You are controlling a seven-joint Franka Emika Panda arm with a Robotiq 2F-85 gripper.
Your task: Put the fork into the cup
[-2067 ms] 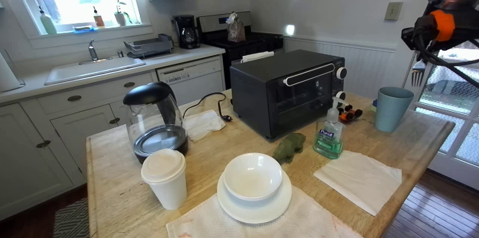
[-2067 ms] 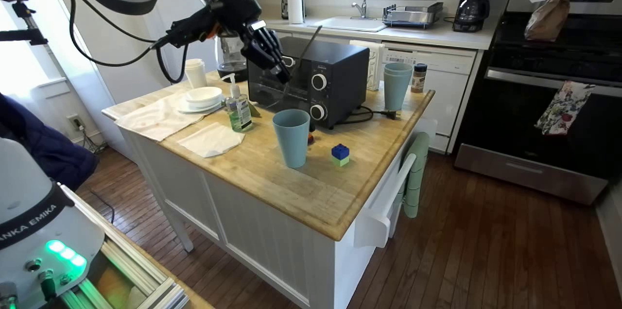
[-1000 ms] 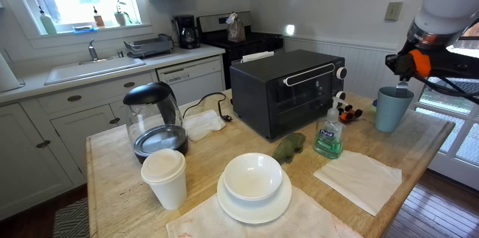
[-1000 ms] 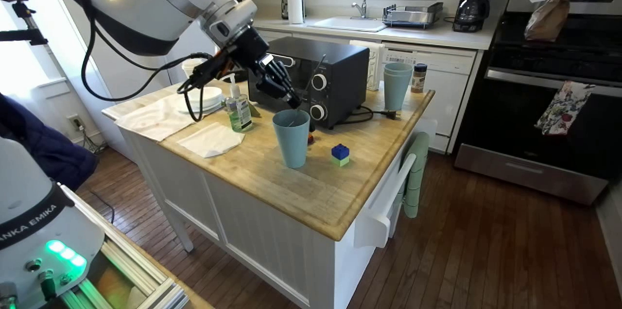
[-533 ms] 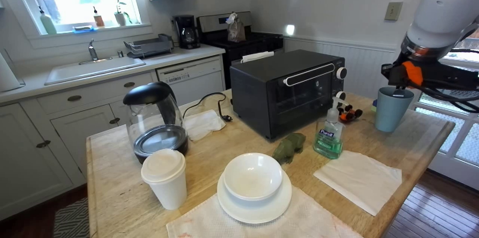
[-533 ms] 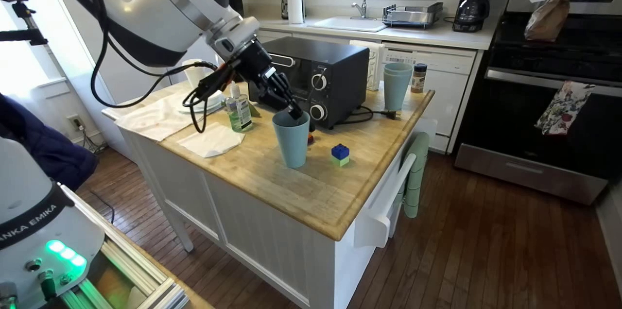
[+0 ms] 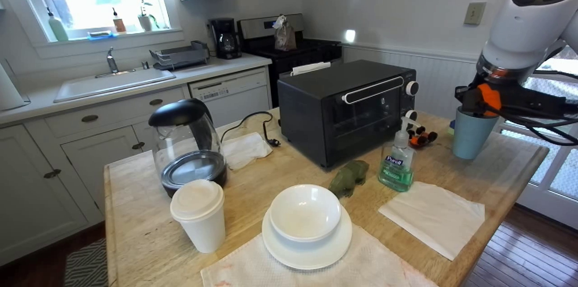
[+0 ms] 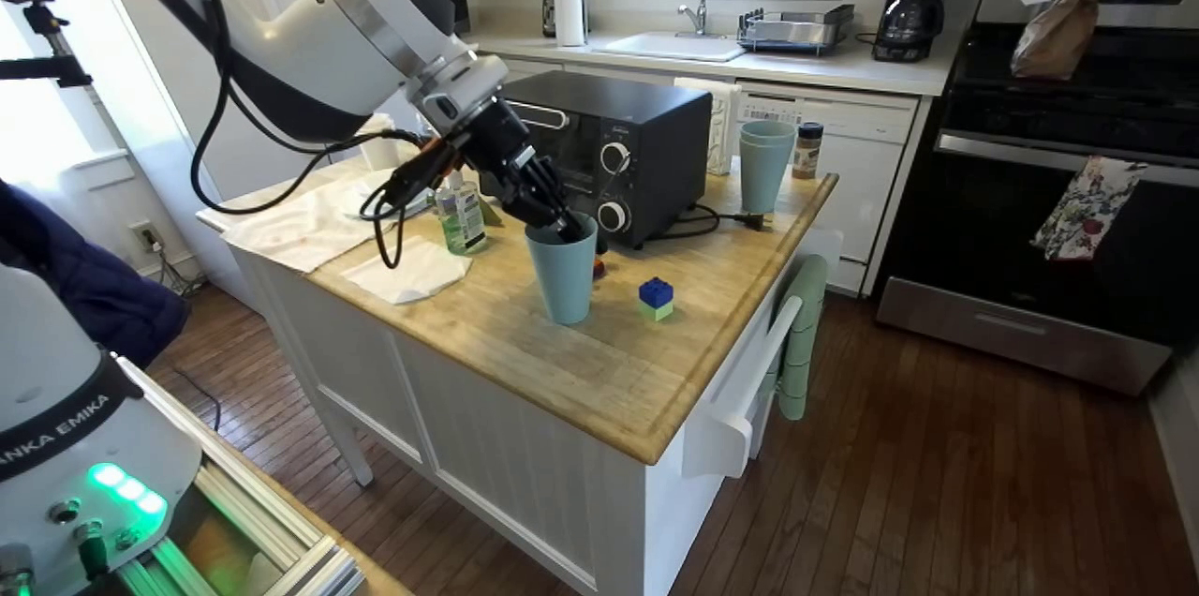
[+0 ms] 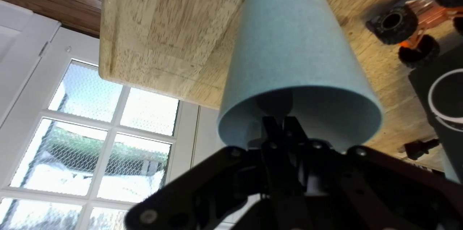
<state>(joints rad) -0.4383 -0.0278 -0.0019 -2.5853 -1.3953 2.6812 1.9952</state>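
1. Wrist view: the gripper (image 9: pixel 281 123) has its fingers pressed together, pinching the fork (image 9: pixel 275 103). Most of the fork is hidden; a dark, shadowed part of it juts past the fingertips inside the cup (image 9: pixel 289 49). The cup's mouth faces the camera, and a toy truck (image 9: pixel 430 13) sits near it on the bench (image 9: pixel 173 24).
2. In an exterior view, the pale teal cup stands upright near the bench's end, the gripper down at its mouth. A sanitizer bottle (image 7: pixel 395 165) stands between the toaster oven (image 7: pixel 345 111) and a napkin (image 7: pixel 433 217). A white bowl (image 7: pixel 305 212) rests on a plate (image 7: pixel 311 258).
3. In an exterior view, the gripper slants down, its tips within the cup's rim. A blue-and-green block (image 8: pixel 656 298) sits just beside the cup; stacked teal tumblers (image 8: pixel 764 170) stand farther off, next to a jar (image 8: pixel 806 153).
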